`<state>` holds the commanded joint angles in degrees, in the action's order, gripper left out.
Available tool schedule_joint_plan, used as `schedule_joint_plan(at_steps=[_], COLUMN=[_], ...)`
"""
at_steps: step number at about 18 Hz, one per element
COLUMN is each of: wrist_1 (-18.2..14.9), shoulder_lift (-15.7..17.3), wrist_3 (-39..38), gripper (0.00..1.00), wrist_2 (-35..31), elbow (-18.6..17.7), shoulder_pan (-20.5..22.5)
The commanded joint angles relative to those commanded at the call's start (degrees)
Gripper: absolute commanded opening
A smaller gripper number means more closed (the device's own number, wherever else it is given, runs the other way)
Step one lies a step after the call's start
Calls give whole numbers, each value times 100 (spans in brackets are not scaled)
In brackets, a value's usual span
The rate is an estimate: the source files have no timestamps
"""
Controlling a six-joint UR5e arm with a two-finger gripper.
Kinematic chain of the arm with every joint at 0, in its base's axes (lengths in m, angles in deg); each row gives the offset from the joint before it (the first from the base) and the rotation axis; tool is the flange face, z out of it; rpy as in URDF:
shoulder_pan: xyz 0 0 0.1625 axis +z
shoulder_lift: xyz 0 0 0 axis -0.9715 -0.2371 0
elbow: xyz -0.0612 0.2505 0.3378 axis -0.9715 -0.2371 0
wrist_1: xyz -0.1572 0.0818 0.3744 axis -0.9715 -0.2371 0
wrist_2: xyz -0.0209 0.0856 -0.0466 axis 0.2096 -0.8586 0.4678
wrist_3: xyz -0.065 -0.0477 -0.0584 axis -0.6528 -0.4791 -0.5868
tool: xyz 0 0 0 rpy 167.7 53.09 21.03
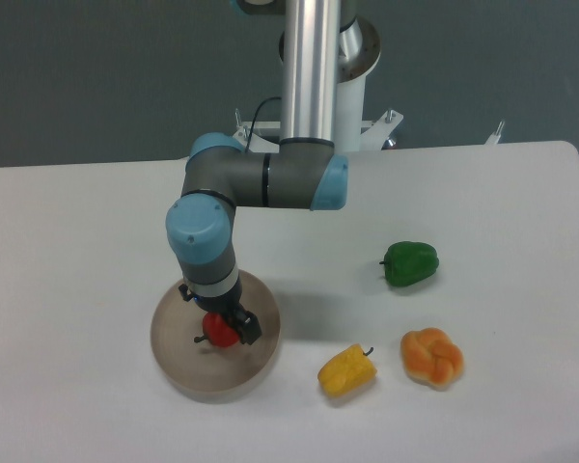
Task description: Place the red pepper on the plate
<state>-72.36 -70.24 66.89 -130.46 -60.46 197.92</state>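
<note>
The red pepper point(219, 331) is small, glossy and bright red, with a thin dark stem pointing left. It sits between the fingers of my gripper point(222, 328), which is fully open. The pepper is over the middle of the plate point(179, 362), a round beige-grey disc at the lower left of the table. I cannot tell whether the pepper touches the plate's surface. The arm's wrist hides the far part of the plate.
A green pepper point(410, 262) lies right of centre. A yellow pepper point(346, 372) and an orange lobed pepper point(432, 358) lie at the front right, right of the plate. The arm's base column point(314, 68) stands at the table's back edge.
</note>
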Motion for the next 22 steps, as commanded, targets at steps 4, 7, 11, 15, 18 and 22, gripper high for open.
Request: schedule_joint_plan(at_steps=[4,7,11,15,18,22], wrist_1=[-26,-280,-440,-387,-413,-387], shoulder_lift=[176,290,334,308,299,273], wrist_3=[360,878,1967,3074,3700,3832], gripper=[100,100,100,100,100,100], wrist_2=[0,-44,-61,-53,-53,-140], elbow=[-62,-44,61,166,254,298], shoulder_pan=[229,509,1019,1494,1723,1776])
